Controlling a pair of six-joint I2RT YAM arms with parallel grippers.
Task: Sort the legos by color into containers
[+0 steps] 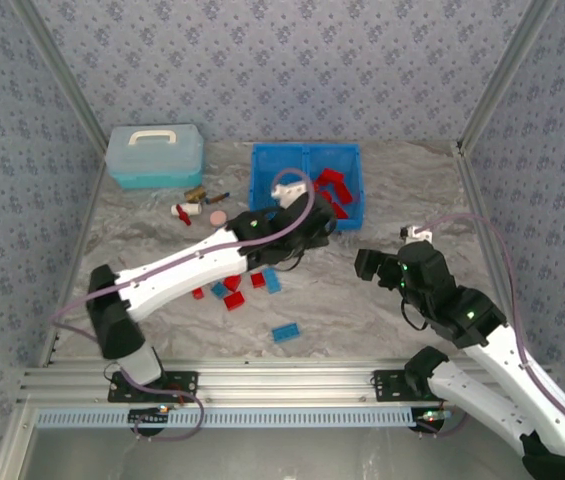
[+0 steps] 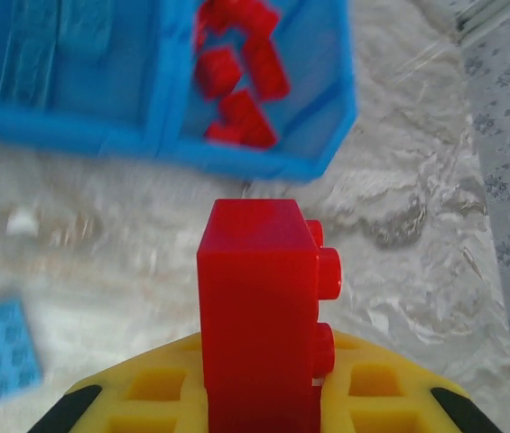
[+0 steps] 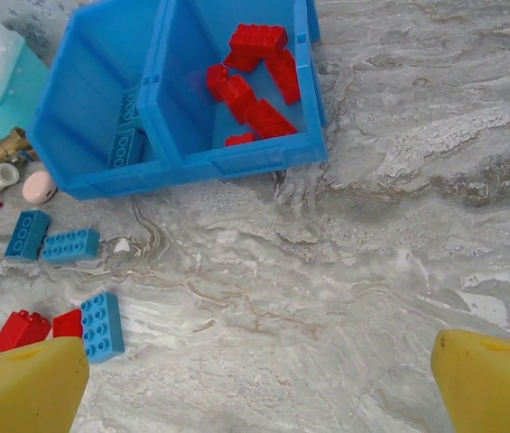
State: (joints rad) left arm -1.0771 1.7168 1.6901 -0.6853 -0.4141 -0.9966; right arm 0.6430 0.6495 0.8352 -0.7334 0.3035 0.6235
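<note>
- Top external: grey marbled table [image 1: 382, 320] under everything.
- Left arm [image 1: 182, 268] lies stretched diagonally to the near edge of the bin and hides part of that edge. Right arm [image 1: 482, 330] is bent over the barer right side of the table.
- Blue bin [image 1: 305, 148] at back centre, split by a centre wall. Right compartment [image 3: 245, 161] holds a heap of red bricks [image 3: 259, 77]. Left compartment [image 3: 74, 99] holds blue bricks [image 3: 126, 135], half hidden behind its wall.
- Pale box [image 1: 154, 155] with white handle, left of the bin. In the right wrist view it is cut off at the frame edge.
- Left gripper [image 2: 259, 406]: yellow pads [image 2: 146, 397] clamped on a red brick [image 2: 255, 289], held upright with studs to the right and its lower end hidden between the pads. The bin lies just beyond it, blurred, with the right compartment nearest.
- Right gripper [image 3: 255, 388]: fingers spread wide with nothing between them, cut off at the bottom corners. Bare table below, bin further on.
- Loose bricks [image 1: 234, 290], red and blue, on the table by the left arm, some partly covered by it. One blue brick [image 1: 284, 332] sits alone, nearer the bases.
- Pink disc [image 3: 39, 187] and brass bit [image 3: 9, 144] just left of the bin, too small to make out further.
</note>
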